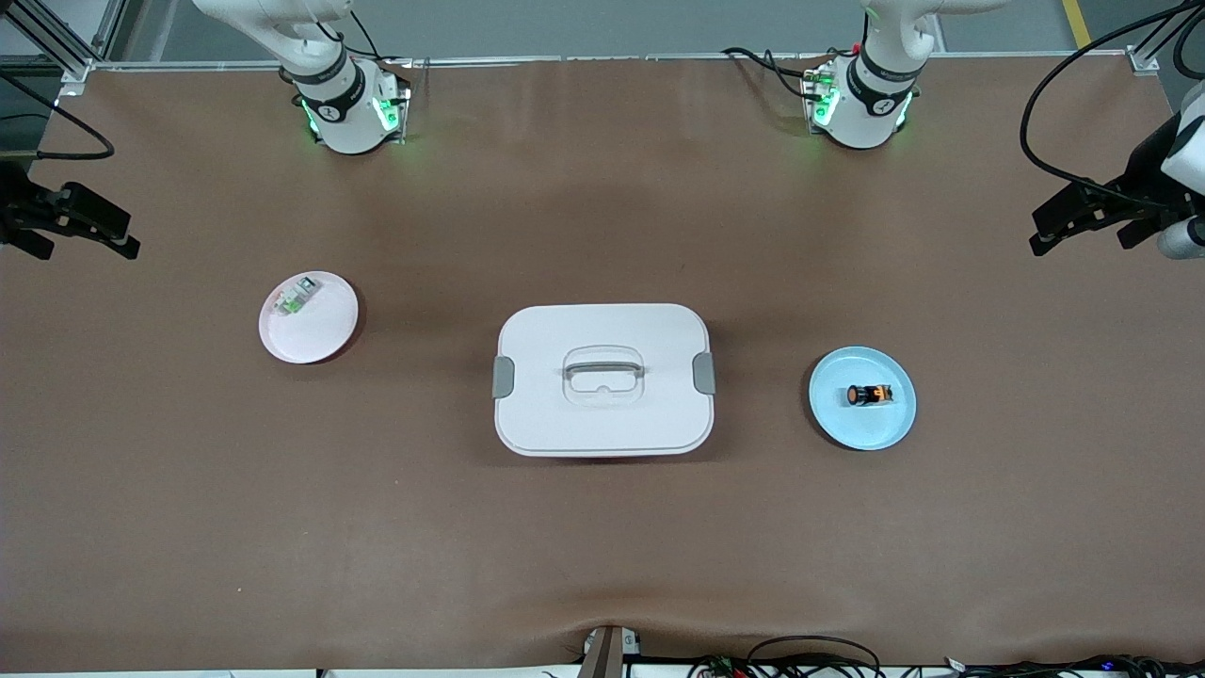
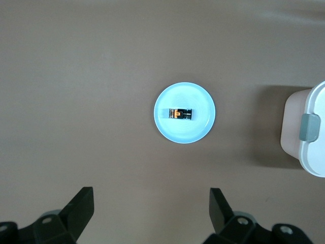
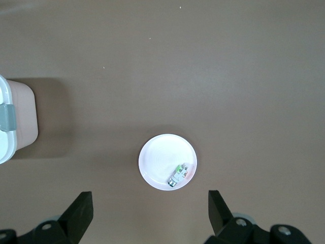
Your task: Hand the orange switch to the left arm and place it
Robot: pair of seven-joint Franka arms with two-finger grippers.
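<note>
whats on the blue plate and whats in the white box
On the blue plate lies the orange switch, on its side. The white box has its lid on with both grey latches at the sides, so whatever is inside is hidden.

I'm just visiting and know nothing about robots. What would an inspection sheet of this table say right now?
Surface: brown table, covering rippled at the edge nearest the front camera.
Job's things: orange switch lies on its side on the blue plate; closed white box between the plates.
Clutter: pink plate carrying a clear-and-green component.
Grippers: left gripper open, high over the blue plate; right gripper open, high over the pink plate; both empty.
Cables: black cables at the left arm's end.
Surroundings: grey floor.
</note>
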